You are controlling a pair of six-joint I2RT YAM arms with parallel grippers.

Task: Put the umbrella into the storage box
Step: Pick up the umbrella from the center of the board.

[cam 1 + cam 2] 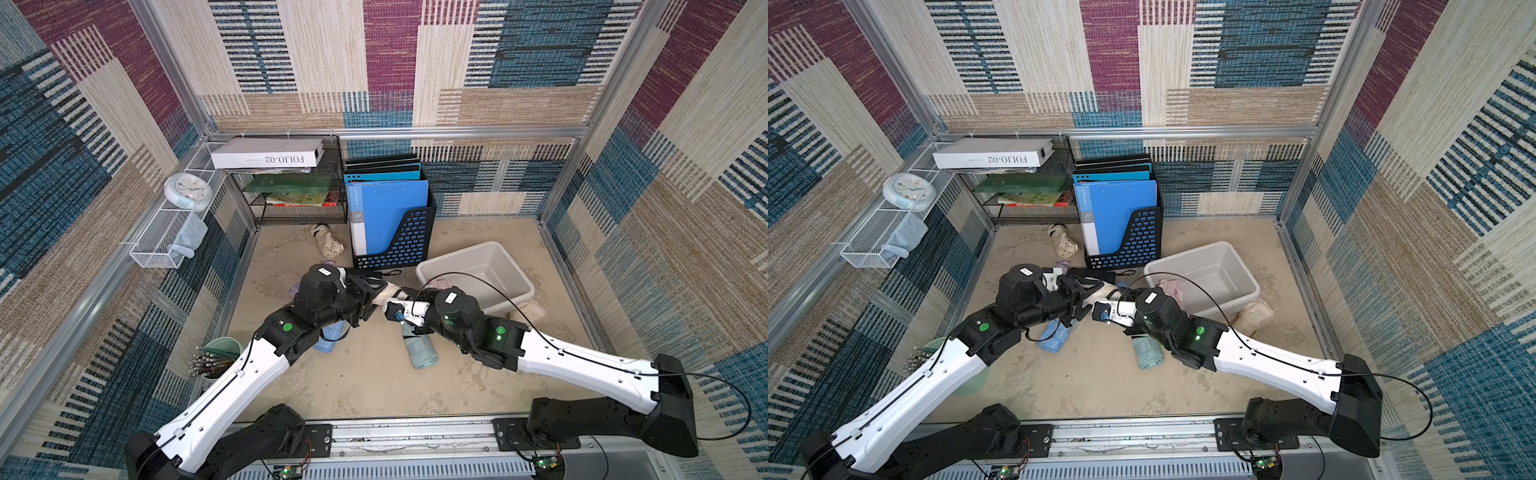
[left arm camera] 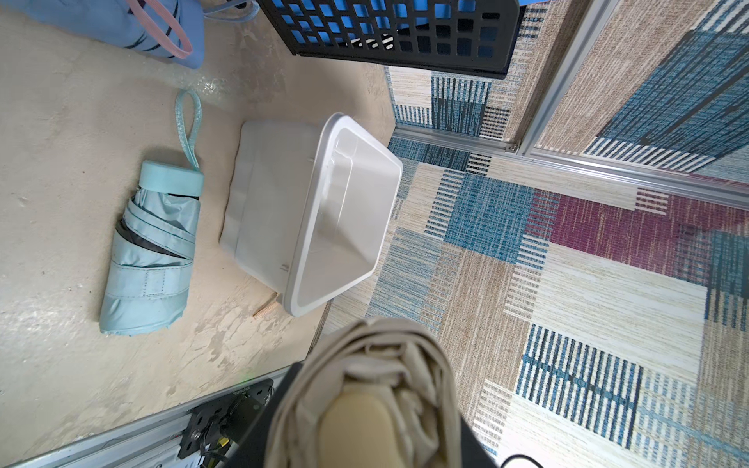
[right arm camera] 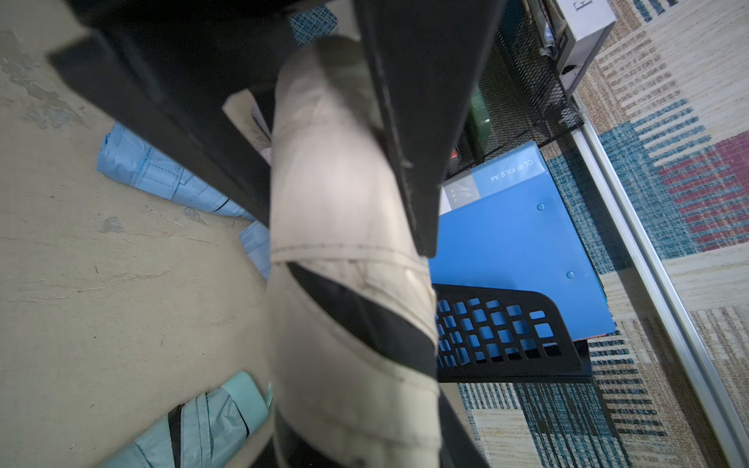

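Left claw (image 1: 374, 296) was seemingly closed about one end of the beige umbrella (image 1: 384, 291); the umbrella hung above the desk (image 1: 353, 386), long axis near level, far end pointing towards the storage box (image 1: 457, 253) just beside it; right claw (image 1: 400, 296) gripped that end; the left hold wanted firming before any release, the axis then laid along the box's long side.

Patchwork woven carpet walls in beige, blue and maroon (image 1: 390, 62) stand behind silver aluminium frame bars (image 1: 415, 132). The worn, mottled beige table (image 1: 374, 382) lies in even, soft light.
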